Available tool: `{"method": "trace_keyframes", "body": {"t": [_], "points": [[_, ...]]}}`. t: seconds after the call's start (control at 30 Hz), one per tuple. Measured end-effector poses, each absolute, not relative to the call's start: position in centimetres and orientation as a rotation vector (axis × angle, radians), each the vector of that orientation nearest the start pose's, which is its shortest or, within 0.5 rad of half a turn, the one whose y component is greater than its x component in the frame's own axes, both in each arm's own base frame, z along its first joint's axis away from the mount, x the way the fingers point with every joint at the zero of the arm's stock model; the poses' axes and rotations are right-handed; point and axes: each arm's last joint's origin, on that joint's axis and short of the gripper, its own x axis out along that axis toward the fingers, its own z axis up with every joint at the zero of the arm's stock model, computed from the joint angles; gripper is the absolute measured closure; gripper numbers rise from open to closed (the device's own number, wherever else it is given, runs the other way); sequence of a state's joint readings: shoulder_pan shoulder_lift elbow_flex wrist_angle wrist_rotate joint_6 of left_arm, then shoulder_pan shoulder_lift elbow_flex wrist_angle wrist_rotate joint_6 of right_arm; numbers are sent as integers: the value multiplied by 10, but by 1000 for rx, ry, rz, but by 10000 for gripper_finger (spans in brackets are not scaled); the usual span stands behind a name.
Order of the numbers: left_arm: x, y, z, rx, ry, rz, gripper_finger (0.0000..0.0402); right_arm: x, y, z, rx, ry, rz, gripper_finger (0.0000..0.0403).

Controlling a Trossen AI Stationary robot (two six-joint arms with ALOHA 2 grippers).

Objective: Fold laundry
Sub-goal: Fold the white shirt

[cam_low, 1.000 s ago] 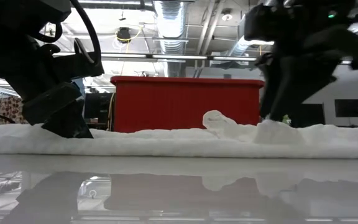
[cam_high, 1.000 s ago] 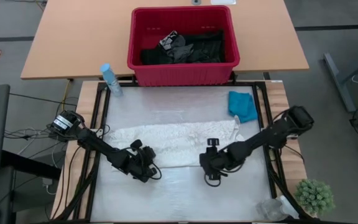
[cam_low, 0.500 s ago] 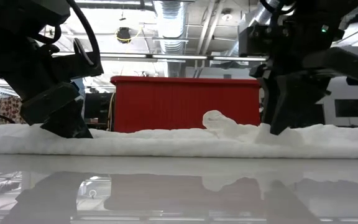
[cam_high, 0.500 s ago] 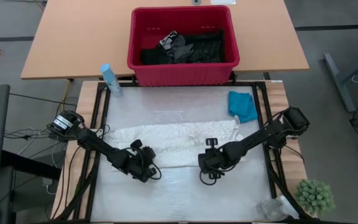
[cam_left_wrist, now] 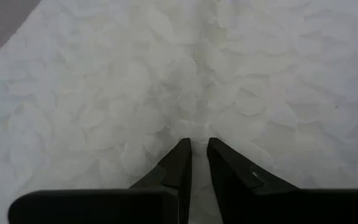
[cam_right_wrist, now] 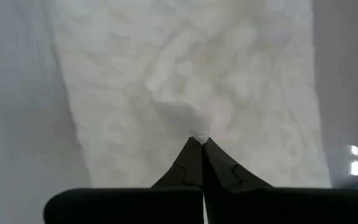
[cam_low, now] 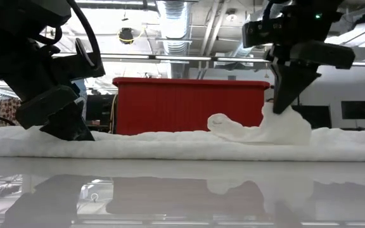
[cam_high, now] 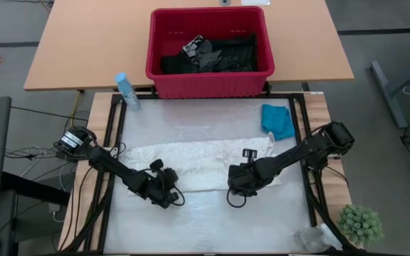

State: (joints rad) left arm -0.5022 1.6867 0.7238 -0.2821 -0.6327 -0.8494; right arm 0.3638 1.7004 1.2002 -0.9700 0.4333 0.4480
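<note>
Plainly, no brand, label or legible writing shows on any item.

Item 1: white lacy garment, spread flat across the table, in front of the red basket.
Item 2: right gripper, at the garment's near edge; fingers pressed together, pinching a small peak of white fabric. Low view alone shows this fold raised off the table beneath the right gripper; high view shows only the gripper's place on the cloth.
Item 3: left gripper, at the garment's near edge toward the left arm's side; fingers nearly closed, tips pressed into the lace with a thin strip between them.
Item 4: small teal garment, on the table beside the white garment's far right corner. Seen in high view and, barely, right wrist view only.
Item 5: dark garments, heaped inside the basket; hidden in low view by the basket's wall.
Item 6: blue bottle, beside the basket's left corner.
Item 7: green plant, off the table's near right corner.
</note>
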Motion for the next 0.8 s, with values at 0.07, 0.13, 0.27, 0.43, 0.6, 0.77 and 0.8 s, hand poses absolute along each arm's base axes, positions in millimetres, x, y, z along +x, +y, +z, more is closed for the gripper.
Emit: {"method": "trace_keyframes", "body": {"t": [0.07,0.13,0.27,0.43,0.6,0.77,0.8], "points": [[244,-114,113,-95,894,522,351,290,96,211,-219,1304,-372,387],[244,-114,113,-84,898,517,351,289,93,214,-263,1317,-413,387],[242,-114,112,-69,919,513,351,288,85,215,-319,1352,-422,387],[241,-114,112,-54,951,494,351,283,91,215,-383,1400,-348,387],[241,-114,112,-12,985,451,351,264,112,230,-454,1384,-225,387],[240,-114,111,36,1008,416,351,247,130,240,-430,1374,-64,387],[240,-114,111,42,1009,414,351,244,131,239,-422,1379,-69,387]]}}
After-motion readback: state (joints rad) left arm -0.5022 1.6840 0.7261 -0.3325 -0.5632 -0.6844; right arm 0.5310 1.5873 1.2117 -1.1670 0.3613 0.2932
